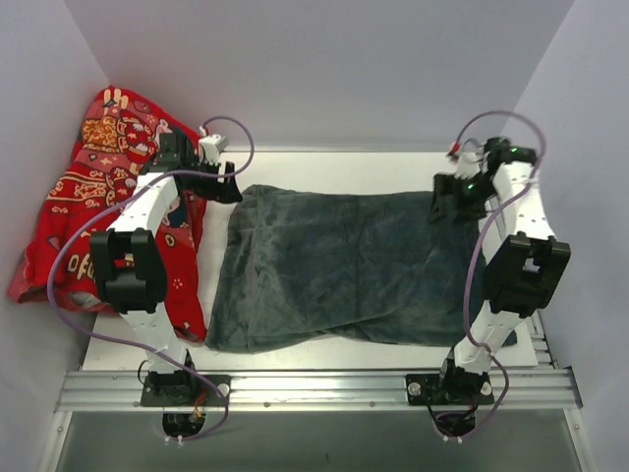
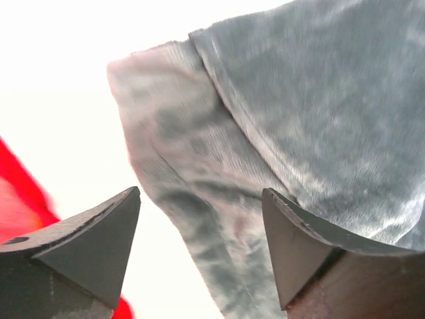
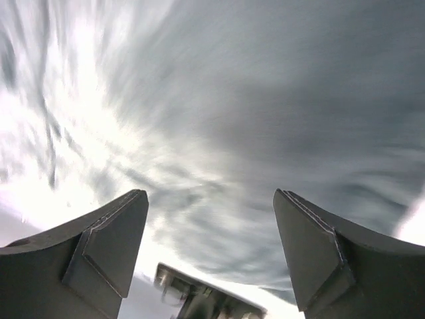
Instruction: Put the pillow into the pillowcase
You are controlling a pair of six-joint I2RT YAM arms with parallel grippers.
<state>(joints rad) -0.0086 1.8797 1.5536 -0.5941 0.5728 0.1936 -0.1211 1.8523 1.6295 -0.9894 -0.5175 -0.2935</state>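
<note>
The pillowcase (image 1: 344, 267) is laid flat, its long axis running left to right. The left gripper (image 1: 226, 184) is positioned at its far left corner and the right gripper (image 1: 444, 205) at its far right corner. Both are released, and nothing is grasped. The pillow is at the left.

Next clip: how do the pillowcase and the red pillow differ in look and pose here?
The pillowcase is plain plush grey-blue; the red pillow is printed with patterns. The pillowcase lies spread across the middle of the table; the red pillow leans at the left, against the side wall. Shared: neither is gripped: the left gripper and right gripper stand open at the pillowcase's far corners.
</note>
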